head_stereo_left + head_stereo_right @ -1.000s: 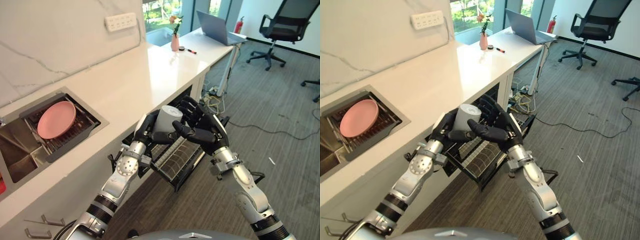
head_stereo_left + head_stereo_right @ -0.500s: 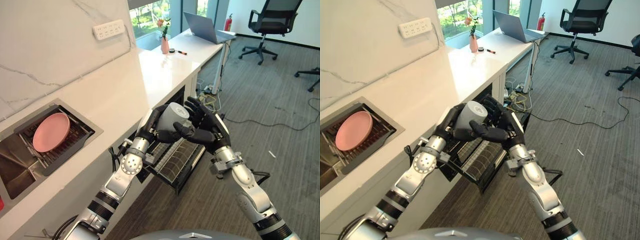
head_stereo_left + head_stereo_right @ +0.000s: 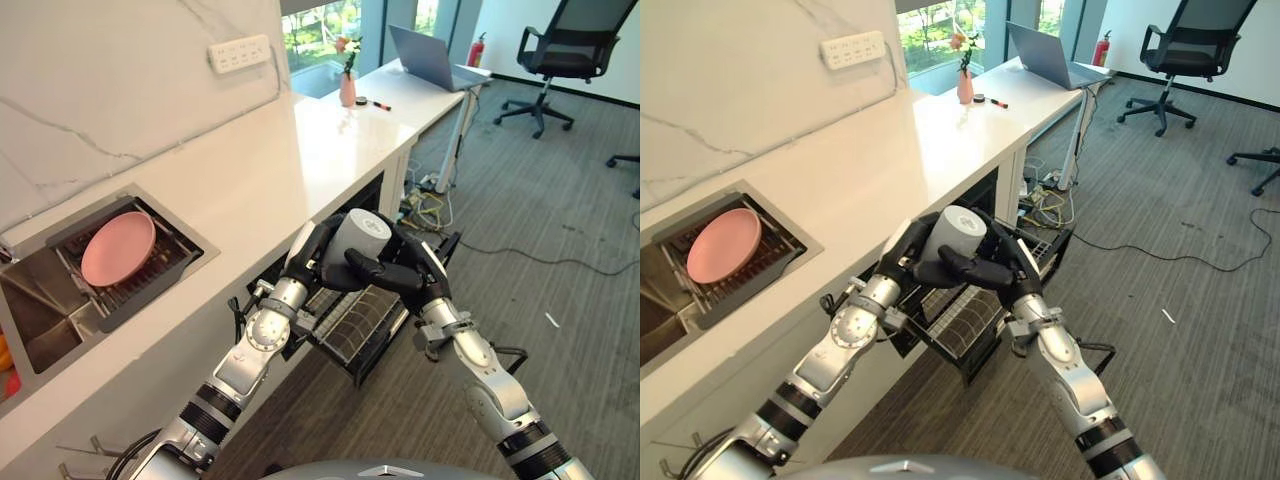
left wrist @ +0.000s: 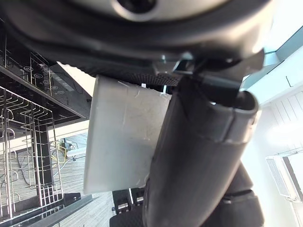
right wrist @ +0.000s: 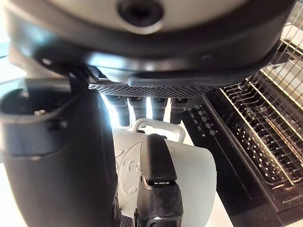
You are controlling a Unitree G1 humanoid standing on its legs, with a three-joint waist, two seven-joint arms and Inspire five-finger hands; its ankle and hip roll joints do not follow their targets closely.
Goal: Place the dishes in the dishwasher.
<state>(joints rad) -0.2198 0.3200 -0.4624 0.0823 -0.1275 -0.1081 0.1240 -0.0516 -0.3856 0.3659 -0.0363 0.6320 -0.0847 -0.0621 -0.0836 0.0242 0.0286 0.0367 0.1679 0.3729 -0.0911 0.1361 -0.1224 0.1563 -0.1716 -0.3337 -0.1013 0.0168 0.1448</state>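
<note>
Mug (image 3: 358,239) clasped between left hand (image 3: 310,250) and right hand (image 3: 405,272), base tipped up, rack (image 3: 362,322) directly below.

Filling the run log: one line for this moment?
left hand: on mug | right hand: on mug | above rack

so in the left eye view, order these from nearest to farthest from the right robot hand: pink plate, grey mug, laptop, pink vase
1. grey mug, held in the right robot hand
2. pink vase, far along the counter
3. pink plate, left, in the sink rack
4. laptop, on the far desk

Vase and plate are close to call.
</note>
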